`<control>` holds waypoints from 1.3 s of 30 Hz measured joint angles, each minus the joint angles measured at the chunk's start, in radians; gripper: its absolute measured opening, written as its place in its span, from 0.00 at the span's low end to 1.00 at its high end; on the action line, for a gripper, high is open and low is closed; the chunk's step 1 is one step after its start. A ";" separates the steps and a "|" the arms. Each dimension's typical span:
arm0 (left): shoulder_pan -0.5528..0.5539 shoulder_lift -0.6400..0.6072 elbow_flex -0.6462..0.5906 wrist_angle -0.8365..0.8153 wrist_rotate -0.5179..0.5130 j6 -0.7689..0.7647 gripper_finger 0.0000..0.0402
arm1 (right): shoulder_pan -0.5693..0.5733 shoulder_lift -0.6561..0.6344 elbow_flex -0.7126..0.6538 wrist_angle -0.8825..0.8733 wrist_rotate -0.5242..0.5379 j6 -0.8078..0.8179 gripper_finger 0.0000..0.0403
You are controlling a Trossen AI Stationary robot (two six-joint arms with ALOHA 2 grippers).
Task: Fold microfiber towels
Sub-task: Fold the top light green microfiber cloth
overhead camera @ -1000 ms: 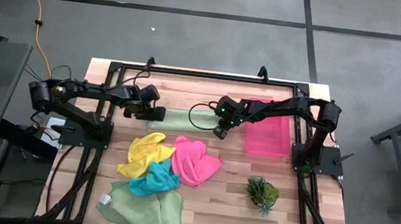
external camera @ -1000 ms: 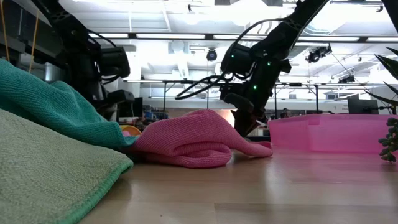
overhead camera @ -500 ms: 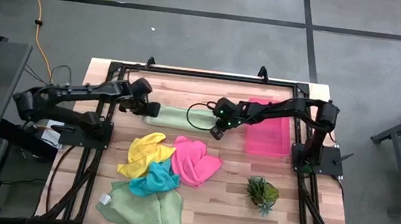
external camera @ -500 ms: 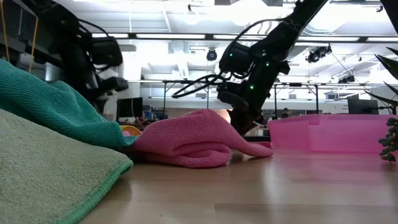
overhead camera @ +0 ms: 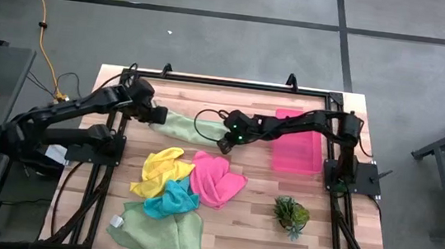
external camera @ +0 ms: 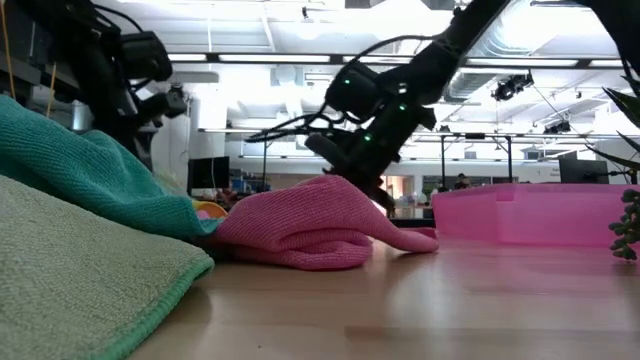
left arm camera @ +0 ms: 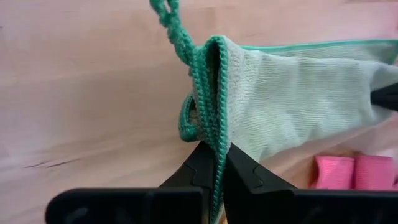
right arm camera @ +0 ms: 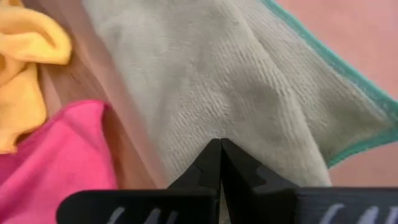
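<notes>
A pale green towel point(overhead camera: 191, 127) stretches between my two grippers near the table's far edge. My left gripper point(overhead camera: 158, 115) is shut on its left end and my right gripper point(overhead camera: 224, 144) is shut on its right end. Toward the near edge, the yellow towel point(overhead camera: 163, 172), the hot pink towel point(overhead camera: 215, 180), the teal towel point(overhead camera: 171, 199) and a second pale green towel point(overhead camera: 160, 232) lie crumpled on the table, overlapping one another. In the low view the pink towel point(external camera: 310, 225) hides my right gripper's fingertips. My left gripper pinches the towel's teal-stitched hem point(left arm camera: 213, 134) at its left end, between the two fingers. The hem is doubled there, two stitched edges side by side. This end is raised off the wood and the cloth runs away toward my other arm. My right gripper pinches the towel's right end between its two shut fingers, on the fuzzy face point(right arm camera: 219, 127) a little in from the stitched corner point(right arm camera: 367, 134). The fingers slant down at it from the table's right. One layer or several, I cannot tell.
A rigid pink tray point(overhead camera: 297, 149) stands at the far right, under my right arm. A small spiky green plant point(overhead camera: 290, 214) sits near the right edge. Bare wood lies between the plant and the heap of towels.
My left gripper has risen and drawn back toward the table's far left corner, taking the towel's left end up with it. My right gripper has slid toward the left edge with the other end. The towel has shifted left and its left end has come off the wood.
</notes>
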 joint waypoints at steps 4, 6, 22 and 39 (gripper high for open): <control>0.011 -0.005 0.060 -0.046 -0.001 0.035 0.00 | -0.008 -0.001 0.047 -0.085 -0.005 -0.028 0.00; 0.012 -0.005 0.093 -0.054 0.000 0.049 0.00 | -0.021 -0.007 0.066 -0.138 -0.015 -0.054 0.00; -0.086 0.056 0.163 0.066 -0.003 -0.031 0.00 | -0.117 -0.134 0.083 -0.464 -0.008 -0.281 0.00; -0.289 0.405 0.164 0.539 0.001 -0.192 0.00 | -0.140 -0.222 0.082 -0.539 -0.007 -0.370 0.00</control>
